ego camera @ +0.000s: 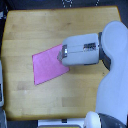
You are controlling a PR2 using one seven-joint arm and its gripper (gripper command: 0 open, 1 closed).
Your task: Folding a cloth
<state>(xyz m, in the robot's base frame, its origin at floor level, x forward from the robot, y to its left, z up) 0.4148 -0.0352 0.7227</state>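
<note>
A small, thin, plain pink-magenta cloth (pixel 49 67) lies flat on the light wooden tabletop (pixel 30 30), a little toward nine o'clock from the table's centre, its corners turned slightly askew. The grey-and-white robot arm (pixel 87 49) reaches in from three o'clock (a bulky casing), its gripper (pixel 62 54) over the cloth's three-o'clock edge; whether the jaws are parted or hold fabric cannot be told.

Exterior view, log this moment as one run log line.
cloth: flat, unfolded on wooden table | arm: over cloth's edge at exterior view's right | gripper: hidden, state unclear | fold: not visible
</note>
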